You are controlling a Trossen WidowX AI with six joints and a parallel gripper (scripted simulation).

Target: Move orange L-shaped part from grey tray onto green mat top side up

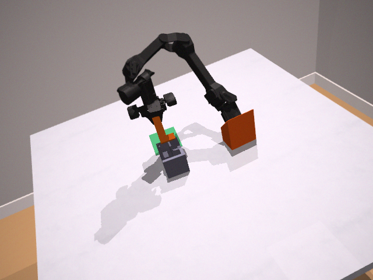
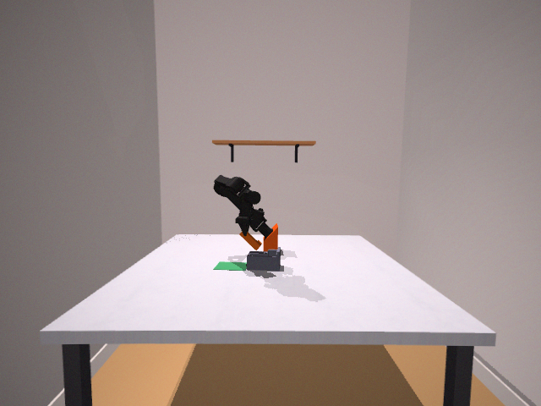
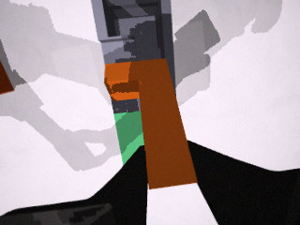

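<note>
gripper (image 1: 155, 116): clamped on orange part (image 1: 160, 130) | part: tilted, above green mat (image 1: 155, 142) | grey tray (image 1: 175, 161): pocket vacated

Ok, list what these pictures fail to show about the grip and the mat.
- Fingertip contact on the orange part: wrist view, lost against the black gripper body.
- Green mat: top view, partly covered by the part and grey tray.
- Part's height above the mat: exterior view, too small.
</note>
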